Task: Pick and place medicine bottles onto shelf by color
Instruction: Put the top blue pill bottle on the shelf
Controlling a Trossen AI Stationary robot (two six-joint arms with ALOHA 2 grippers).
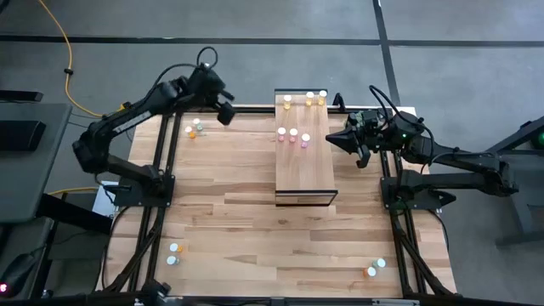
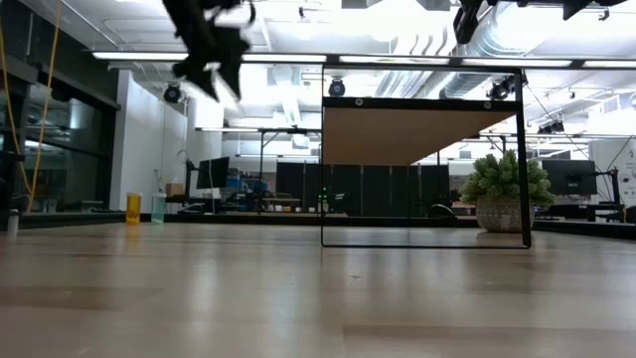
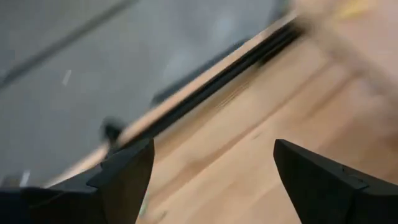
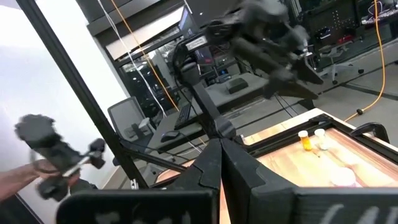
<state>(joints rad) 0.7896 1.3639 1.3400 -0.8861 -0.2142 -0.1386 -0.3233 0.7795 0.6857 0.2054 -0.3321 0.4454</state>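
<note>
The shelf (image 1: pixel 303 170), a long light-wood board in a dark frame, stands in the middle of the table's far half. Three pink bottles (image 1: pixel 293 136) stand on its top, and yellowish ones (image 1: pixel 310 99) at its far end. My left gripper (image 1: pixel 226 111) hangs above the table's far edge, left of the shelf. It is open, with nothing between its fingers (image 3: pixel 124 177). My right gripper (image 1: pixel 333 138) hovers by the shelf's right side, shut and holding nothing (image 4: pixel 219 163).
Loose bottles stand in small groups on the table: at the far left (image 1: pixel 194 128), near left (image 1: pixel 174 253) and near right (image 1: pixel 375 269). The low view shows the shelf's dark frame (image 2: pixel 524 169) and two bottles (image 2: pixel 144 207) at the far left.
</note>
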